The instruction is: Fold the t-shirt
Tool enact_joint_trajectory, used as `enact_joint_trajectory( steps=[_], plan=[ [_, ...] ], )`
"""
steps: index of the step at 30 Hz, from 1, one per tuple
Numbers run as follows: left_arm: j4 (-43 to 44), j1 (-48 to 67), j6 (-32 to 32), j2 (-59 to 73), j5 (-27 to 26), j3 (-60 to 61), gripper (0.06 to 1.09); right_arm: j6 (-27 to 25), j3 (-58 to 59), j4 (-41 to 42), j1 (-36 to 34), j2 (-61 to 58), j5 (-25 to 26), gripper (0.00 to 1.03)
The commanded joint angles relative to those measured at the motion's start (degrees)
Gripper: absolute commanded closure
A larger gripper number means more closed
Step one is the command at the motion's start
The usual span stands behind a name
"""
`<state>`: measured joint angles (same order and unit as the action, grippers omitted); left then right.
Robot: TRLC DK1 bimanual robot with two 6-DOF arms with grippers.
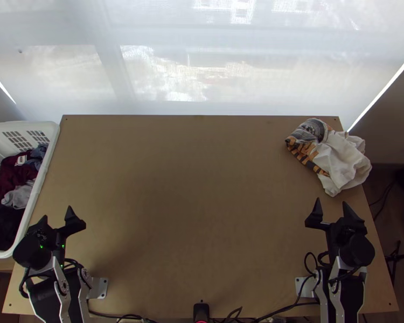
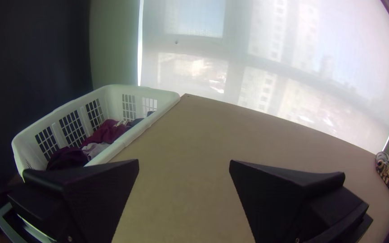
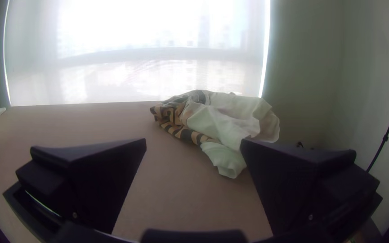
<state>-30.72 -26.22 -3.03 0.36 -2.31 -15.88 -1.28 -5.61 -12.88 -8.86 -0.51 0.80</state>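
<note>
Bunched at two o'clock on the light wooden table (image 1: pixel 191 215), seen from above, and apparently lapping over its right edge: a white fabric t-shirt (image 1: pixel 336 159) with an orange, black and grey patterned part. At four o'clock, nearer to the t-shirt: the wide-fingered black right gripper (image 1: pixel 331 202), spread and empty. At eight o'clock, likewise spread and empty: the black left gripper (image 1: pixel 56 213). At about nine o'clock, beside the table: a white slatted plastic basket (image 2: pixel 113 101) of dark red, grey and dark clothes (image 2: pixel 106 132).

Likely next: grasp and drag toward the middle. Liable to slip off the edge if nudged toward three o'clock. Liable, so crumpled, to come up several layers at one pinch, then spread twisted and fold crooked.
</note>
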Motion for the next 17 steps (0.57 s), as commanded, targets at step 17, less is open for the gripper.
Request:
enact_joint_trajectory(
  steps=[17],
  plan=[
    [-0.9, -1.4, -0.2, -0.5, 0.1, 1.4, 0.1, 0.0, 0.2, -0.2, -1.5, 0.6, 0.0, 0.05]
  ],
)
